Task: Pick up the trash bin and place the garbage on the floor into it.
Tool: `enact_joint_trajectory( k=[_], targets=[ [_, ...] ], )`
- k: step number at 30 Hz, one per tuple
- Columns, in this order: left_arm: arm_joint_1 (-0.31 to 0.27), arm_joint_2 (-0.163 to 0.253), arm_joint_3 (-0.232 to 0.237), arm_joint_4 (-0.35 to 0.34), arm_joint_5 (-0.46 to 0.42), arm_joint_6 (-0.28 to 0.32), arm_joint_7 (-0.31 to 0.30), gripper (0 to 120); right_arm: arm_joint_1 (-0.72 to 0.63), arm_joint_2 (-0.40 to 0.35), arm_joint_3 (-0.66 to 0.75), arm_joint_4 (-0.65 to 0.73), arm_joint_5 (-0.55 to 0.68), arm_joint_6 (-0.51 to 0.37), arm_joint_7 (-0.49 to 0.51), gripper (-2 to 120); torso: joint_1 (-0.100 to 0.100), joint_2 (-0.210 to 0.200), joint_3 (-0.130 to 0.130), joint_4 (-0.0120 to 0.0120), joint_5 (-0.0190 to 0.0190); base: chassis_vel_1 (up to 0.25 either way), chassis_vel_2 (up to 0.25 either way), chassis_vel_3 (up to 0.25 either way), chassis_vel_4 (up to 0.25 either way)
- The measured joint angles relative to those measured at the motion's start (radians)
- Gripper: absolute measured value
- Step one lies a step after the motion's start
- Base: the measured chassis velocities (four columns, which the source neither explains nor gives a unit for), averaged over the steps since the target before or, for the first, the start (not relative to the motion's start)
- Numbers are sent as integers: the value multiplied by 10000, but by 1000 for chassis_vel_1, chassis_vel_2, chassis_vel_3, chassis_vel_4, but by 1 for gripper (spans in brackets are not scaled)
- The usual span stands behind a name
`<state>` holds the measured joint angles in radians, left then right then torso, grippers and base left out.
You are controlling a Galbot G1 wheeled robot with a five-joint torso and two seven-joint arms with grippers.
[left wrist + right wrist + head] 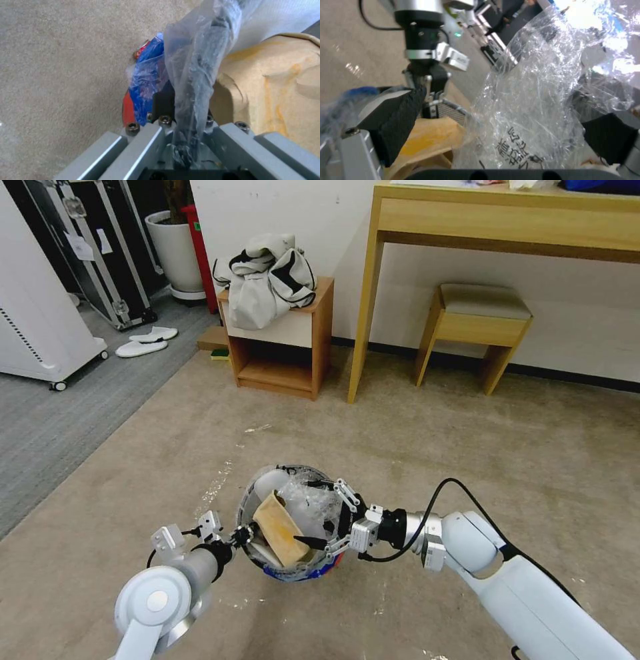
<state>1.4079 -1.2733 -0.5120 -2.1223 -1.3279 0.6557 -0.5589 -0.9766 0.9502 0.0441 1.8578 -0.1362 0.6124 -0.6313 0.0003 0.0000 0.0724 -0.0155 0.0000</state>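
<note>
Two grippers meet at the trash bin [293, 570]: left gripper [244, 534] pinches its rim, right gripper [325, 517] gapes empty (the cardboard scrap [280, 528] could tip out).

clear plastic bag [533, 105] | black lettering, Chinese-style characters | not legible enough to read

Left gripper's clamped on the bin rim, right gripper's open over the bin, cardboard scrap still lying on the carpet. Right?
Not quite. The cardboard scrap is not on the carpet: the head view shows it standing inside the trash bin, beside the clear plastic. The rest holds: the left gripper is clamped on the bin's rim and liner, and the right gripper is open over the bin.
</note>
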Motion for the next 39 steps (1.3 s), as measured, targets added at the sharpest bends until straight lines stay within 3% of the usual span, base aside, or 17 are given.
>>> enact_joint_trajectory(
  k=[21, 39],
  targets=[
    [55, -41, 43, 18, 55, -7, 83, 0, 187, 189, 124, -162, -290, 105, 130, 100, 0, 0, 0, 0, 0, 0, 0, 0, 0],
    [8, -44, 55, 128, 140, -7, 92, 0, 352, 286, 442, 15, -1771, 773, 105, 100, 0, 0, 0, 0, 0, 0, 0, 0, 0]
  ],
)
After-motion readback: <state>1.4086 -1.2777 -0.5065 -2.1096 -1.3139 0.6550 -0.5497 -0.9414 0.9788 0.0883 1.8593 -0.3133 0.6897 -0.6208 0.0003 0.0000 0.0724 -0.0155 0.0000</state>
